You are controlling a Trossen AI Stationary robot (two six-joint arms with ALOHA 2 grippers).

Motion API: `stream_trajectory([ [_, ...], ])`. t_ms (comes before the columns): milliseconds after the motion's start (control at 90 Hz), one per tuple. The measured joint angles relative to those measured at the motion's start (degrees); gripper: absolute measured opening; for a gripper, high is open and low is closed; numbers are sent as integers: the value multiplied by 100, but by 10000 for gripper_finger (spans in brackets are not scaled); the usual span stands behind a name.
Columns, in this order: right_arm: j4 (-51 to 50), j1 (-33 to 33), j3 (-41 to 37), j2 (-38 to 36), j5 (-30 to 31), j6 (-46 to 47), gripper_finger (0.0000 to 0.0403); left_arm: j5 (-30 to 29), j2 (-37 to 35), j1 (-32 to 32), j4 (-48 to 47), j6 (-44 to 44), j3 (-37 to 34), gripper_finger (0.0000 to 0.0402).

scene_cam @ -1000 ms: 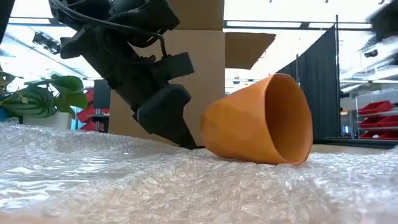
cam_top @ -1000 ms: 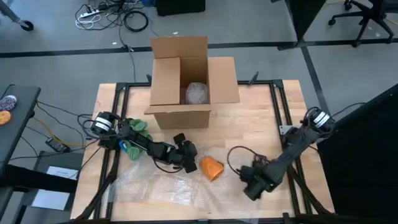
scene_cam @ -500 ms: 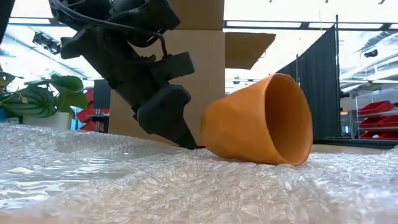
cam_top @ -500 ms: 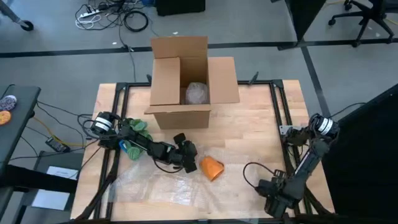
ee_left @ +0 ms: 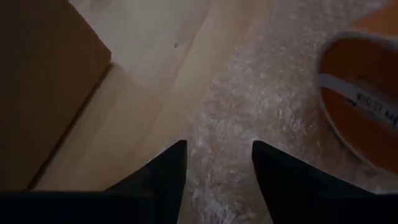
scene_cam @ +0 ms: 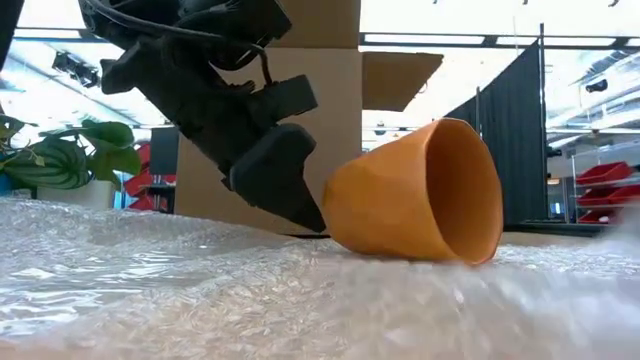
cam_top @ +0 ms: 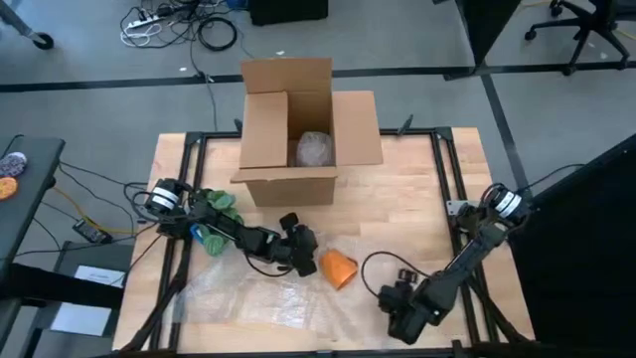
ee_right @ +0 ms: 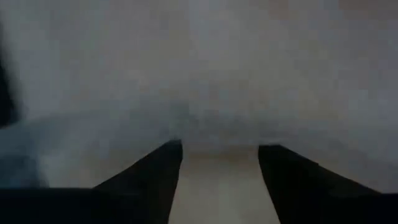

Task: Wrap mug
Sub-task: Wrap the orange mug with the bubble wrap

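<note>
- High view: the left gripper [cam_top: 306,255] sits low over the bubble wrap [cam_top: 248,298], just beside the mug; its fingers [ee_left: 163,171] are parted and hold nothing.
- The orange mug [cam_top: 338,268] lies on its side on the wrap, right of its middle.
- The right gripper [cam_top: 399,320] is near the table's front edge, jaws apart, empty.

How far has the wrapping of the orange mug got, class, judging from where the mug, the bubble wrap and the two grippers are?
Done: the orange mug lies on its side on the clear bubble-wrap sheet.

In hand: the left gripper, open, sits beside the mug's base; the right gripper, open, is low near the sheet's right edge.

Left: no wrap covers the mug yet, so all folding remains.
</note>
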Motion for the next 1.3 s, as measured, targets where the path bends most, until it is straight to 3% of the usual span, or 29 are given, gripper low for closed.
stream_trajectory([
  [167, 997, -458, 4, 162, 777, -1096, 195, 0, 0, 0, 38, -2, 0, 168],
  [489, 1783, -822, 1, 396, 1246, -1855, 190, 60, 0, -5, 67, -7, 0, 168],
  [844, 684, -356, 6, -579, 1096, -1855, 180, 83, 0, -7, 115, -11, 0, 168],
  [989, 317, -148, 2, -557, 1144, -1726, 179, 139, -7, -8, 97, 100, 0, 168],
  [1189, 841, -154, 4, -115, 640, -2017, 179, 385, -453, -130, -1301, 328, 464, 168],
  [1300, 1479, -210, 4, -52, 613, -2843, 179, 376, -745, -249, -1973, 504, 834, 168],
])
